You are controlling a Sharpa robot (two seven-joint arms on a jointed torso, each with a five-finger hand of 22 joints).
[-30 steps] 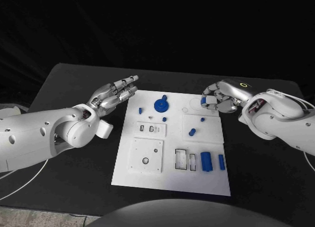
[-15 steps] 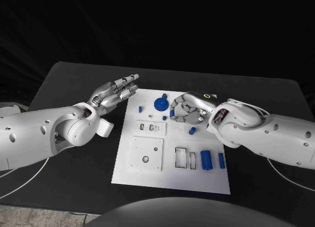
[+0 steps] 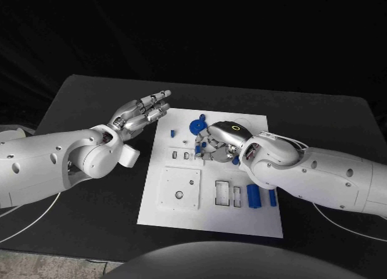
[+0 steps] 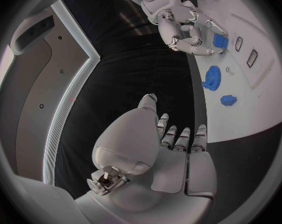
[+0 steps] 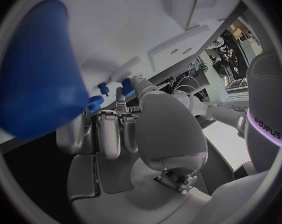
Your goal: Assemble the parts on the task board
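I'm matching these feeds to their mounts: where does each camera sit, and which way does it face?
Head view: on the robot's head, looking down at the task board; both arms come in, left hand beside the board, right hand over it.
Left wrist view: behind the left hand, facing along the board edge.
Right wrist view: behind the right hand, close over the board.
Shared: the blue gear shows in the head and left wrist views.

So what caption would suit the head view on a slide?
Right hand carries a blue part over the white task board, beside the blue gear, while the left hand waits open at the board's edge.
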